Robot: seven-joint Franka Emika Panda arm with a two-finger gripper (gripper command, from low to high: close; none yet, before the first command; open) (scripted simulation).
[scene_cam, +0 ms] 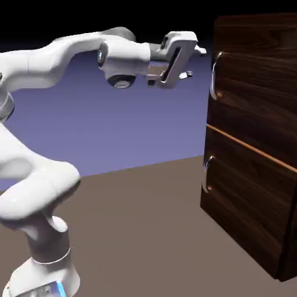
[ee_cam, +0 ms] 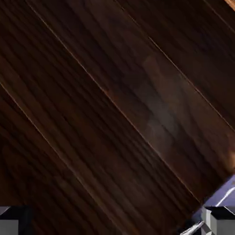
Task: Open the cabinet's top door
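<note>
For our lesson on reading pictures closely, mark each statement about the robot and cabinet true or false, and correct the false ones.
1. The gripper is closed on the top door's handle. False: its jaws are open, with a gap between them and the handle.
2. The top door is shut. True.
3. The lower door has no handle. False: it has a curved silver handle.
4. The hand view is mostly filled with dark wood. True.
5. The robot's arm reaches toward the cabinet from the exterior view's right. False: it reaches from the exterior view's left.
</note>
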